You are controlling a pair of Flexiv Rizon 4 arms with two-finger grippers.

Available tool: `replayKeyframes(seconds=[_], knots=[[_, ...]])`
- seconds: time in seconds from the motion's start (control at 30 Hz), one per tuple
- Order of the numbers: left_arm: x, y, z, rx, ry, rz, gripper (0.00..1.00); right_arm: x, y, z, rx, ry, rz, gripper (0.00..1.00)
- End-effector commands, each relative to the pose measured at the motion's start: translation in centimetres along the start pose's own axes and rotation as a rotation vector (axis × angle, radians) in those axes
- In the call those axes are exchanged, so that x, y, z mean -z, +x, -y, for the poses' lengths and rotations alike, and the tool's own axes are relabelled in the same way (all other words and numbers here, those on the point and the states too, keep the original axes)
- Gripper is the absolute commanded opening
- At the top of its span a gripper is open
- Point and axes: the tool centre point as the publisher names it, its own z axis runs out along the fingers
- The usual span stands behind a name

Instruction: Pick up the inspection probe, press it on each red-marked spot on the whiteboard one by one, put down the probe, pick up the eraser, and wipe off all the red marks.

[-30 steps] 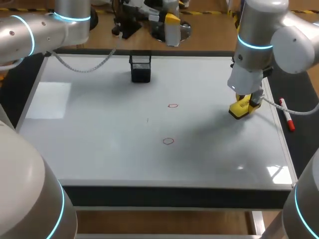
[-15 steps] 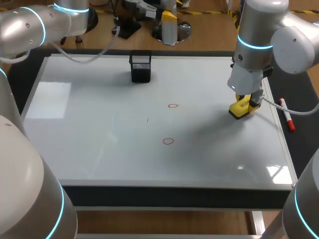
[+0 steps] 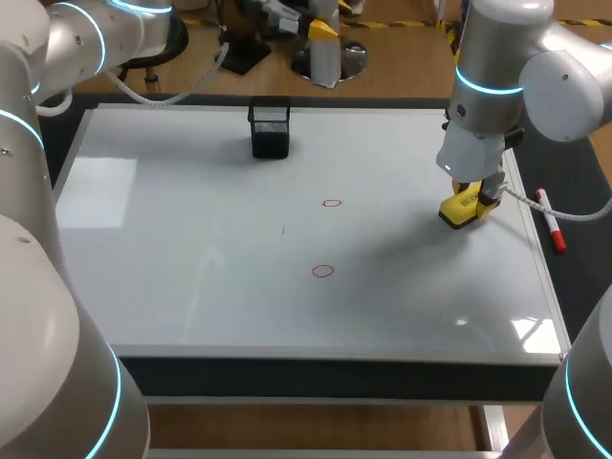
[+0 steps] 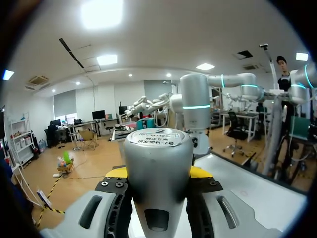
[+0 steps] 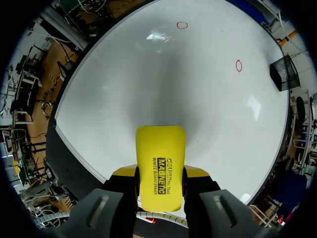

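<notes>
Surface: whiteboard [image 3: 191, 287] lies flat on a dark table [image 3: 579, 172] and covers nearly all of it. Glare patches sit on the board at its left side and near right corner.

Two red marks, both small open circles near mid-board:
- far mark [image 3: 332, 203] [image 5: 239, 65]
- near mark [image 3: 323, 271] [image 5: 182, 25]

They are apart from each other, the near one slightly left of the far one. A short dark stroke [image 3: 283, 229] sits left of them, between the two.

A black mesh holder [image 3: 270, 129] [image 5: 282, 72] stands upright on the board by its far edge. A red marker [image 3: 550, 220] lies on the table strip just off the board's right edge.

Right arm [image 3: 497, 57]: right gripper [image 3: 469, 203] [image 5: 161, 176] is clamped on the yellow eraser [image 3: 464, 208] [image 5: 161, 148], a finger on each long side. The eraser is over the right part of the board, well apart from both marks. Contact with the board: cannot tell.

Left arm [image 3: 76, 38] comes in at the far left corner. Left gripper [image 4: 158, 173] is closed around the inspection probe [image 4: 157, 148], a silver cylinder with a yellow tip against either side. It is held off the surface, upright, with a corner of the whiteboard [image 4: 262, 198] below it.
</notes>
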Motion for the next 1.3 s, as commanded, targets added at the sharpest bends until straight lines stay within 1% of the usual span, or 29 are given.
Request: replayKeyframes(seconds=[0.03, 0.47, 0.6, 0.77, 0.87, 1.07, 1.3], knots=[[0.2, -0.6, -0.1, 0.001, 0.003, -0.122, 0.00, 0.0, 0.0, 0.1, 0.001, 0.002, -0.001, 0.00], [0.2, -0.6, -0.1, 0.001, 0.003, -0.122, 0.00, 0.0, 0.0, 0.1, 0.001, 0.002, -0.001, 0.00], [0.2, -0.6, -0.1, 0.001, 0.003, -0.122, 0.00, 0.3, -0.8, -1.1, 0.045, 0.018, -0.022, 0.00], [0.2, -0.6, -0.1, 0.001, 0.003, -0.122, 0.00, 0.7, -1.8, -3.5, 0.114, 0.055, -0.049, 0.00], [0.2, -0.6, -0.1, 0.001, 0.003, -0.122, 0.00, 1.1, -2.9, -5.1, 0.179, 0.079, -0.068, 0.00], [0.2, -0.6, -0.1, 0.001, 0.003, -0.122, 0.00, 1.4, -6.0, -8.6, 0.327, 0.112, -0.086, 0.00], [0.2, -0.6, -0.1, 0.001, 0.003, -0.122, 0.00, 0.8, -9.6, -12.7, 0.466, 0.124, -0.094, 0.00]])
